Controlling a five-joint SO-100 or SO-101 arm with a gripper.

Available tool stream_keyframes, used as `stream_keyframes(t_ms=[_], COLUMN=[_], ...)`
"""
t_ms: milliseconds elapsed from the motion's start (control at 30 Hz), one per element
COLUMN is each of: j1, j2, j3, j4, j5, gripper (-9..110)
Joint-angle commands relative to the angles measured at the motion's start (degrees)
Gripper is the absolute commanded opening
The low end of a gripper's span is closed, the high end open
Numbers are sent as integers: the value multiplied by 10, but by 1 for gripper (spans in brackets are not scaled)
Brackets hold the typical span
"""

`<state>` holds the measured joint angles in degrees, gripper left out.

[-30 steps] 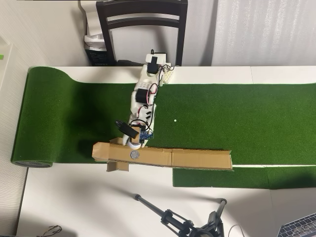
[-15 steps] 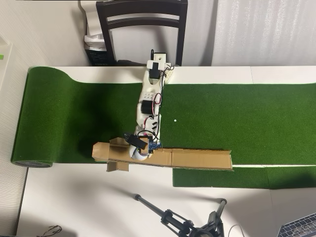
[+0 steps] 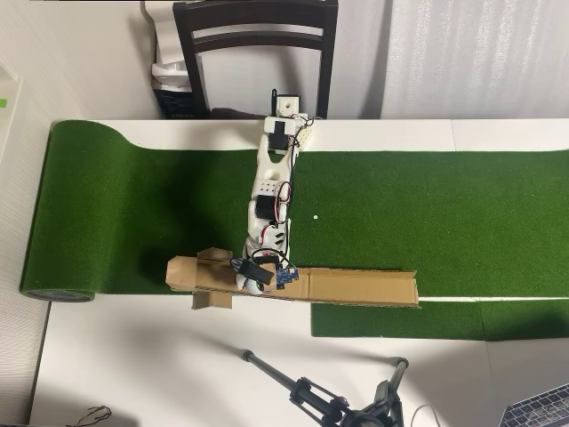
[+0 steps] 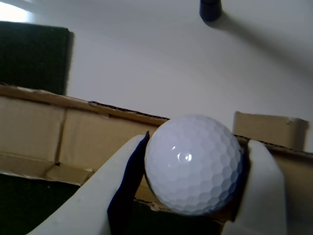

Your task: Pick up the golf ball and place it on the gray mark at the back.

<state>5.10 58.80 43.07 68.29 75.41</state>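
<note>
Your gripper (image 4: pixel 195 171) clamps the golf ball (image 4: pixel 193 164) over the cardboard strip (image 3: pixel 356 286); the gray mark is probably directly beneath, hidden.

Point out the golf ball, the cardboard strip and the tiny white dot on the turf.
golf ball (image 4: pixel 193 164), wrist view, middle of its dimpled face between the fingers.
cardboard strip (image 3: pixel 356 286), overhead view, bare stretch right of the arm.
tiny white dot (image 3: pixel 315 216), overhead view, its centre on the green turf.

dark chair (image 3: pixel 256 36) behind table, green turf (image 3: pixel 427 222), cardboard strip (image 3: pixel 356 286), tripod (image 3: pixel 329 400)
</note>
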Motion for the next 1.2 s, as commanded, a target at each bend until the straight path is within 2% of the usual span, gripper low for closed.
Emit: stream_keyframes(t_ms=[0,500,1167], j1=[2,-8,17], j2=[27,14,-9], j3=[-53,-39,-34], j4=[26,71,62], j5=[-7,-25,-21], gripper=[30,30,30])
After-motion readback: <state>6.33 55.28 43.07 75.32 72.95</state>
